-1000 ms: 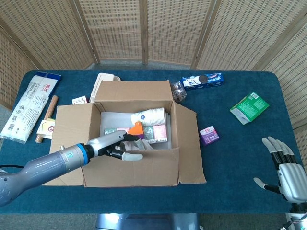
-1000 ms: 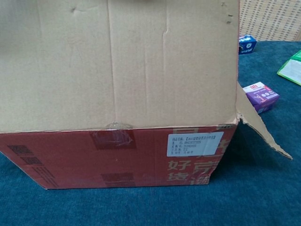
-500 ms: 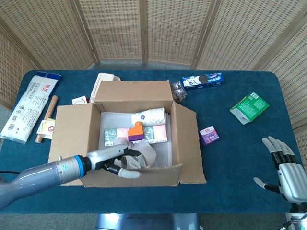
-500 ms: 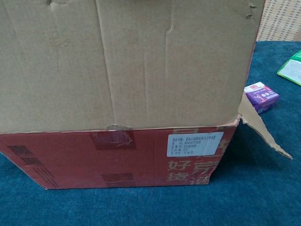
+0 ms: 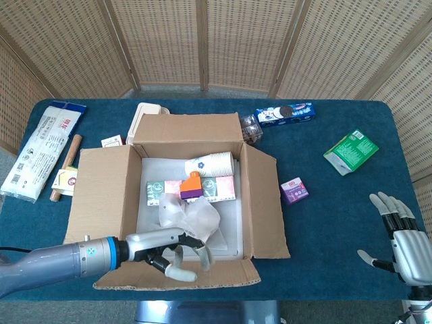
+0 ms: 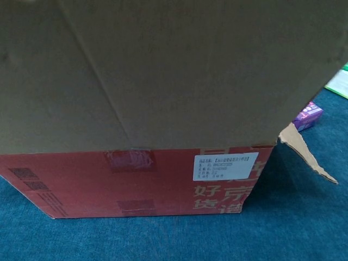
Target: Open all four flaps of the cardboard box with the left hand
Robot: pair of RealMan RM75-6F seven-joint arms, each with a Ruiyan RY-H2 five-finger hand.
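The near flap (image 5: 177, 273) of the cardboard box (image 5: 177, 196) is folded out toward the robot, and the left hand (image 5: 172, 253) rests on it, fingers curled over its inner face with nothing gripped inside them. In the chest view that flap (image 6: 163, 70) fills the upper frame, hanging forward over the red printed front wall (image 6: 136, 182), so it appears not yet fully down. The main risk is spring-back: if the hand lifts off now, the crease may carry the flap up again. Pressing harder has its own hazard, since the box could tip or slide toward the counter edge (image 5: 202, 297), which lies just beside the flap's free edge.

Crumpled clear plastic wrap (image 5: 187, 216) lies just beyond the fingertips; the fingers may be touching it, though the view is too coarse to say. A snagged finger would drag it out on withdrawal.

Further in sit an orange-and-purple small item (image 5: 191, 185), flat packets (image 5: 214, 189) and a stack of paper cups (image 5: 210, 163). The left flap (image 5: 101, 192), right flap (image 5: 264, 202) and far flap (image 5: 187, 127) all stand spread outward; the left one could be knocked inward by the retreating arm.

Well apart at the counter's right side, the right hand (image 5: 401, 243) hovers with fingers spread, holding nothing.
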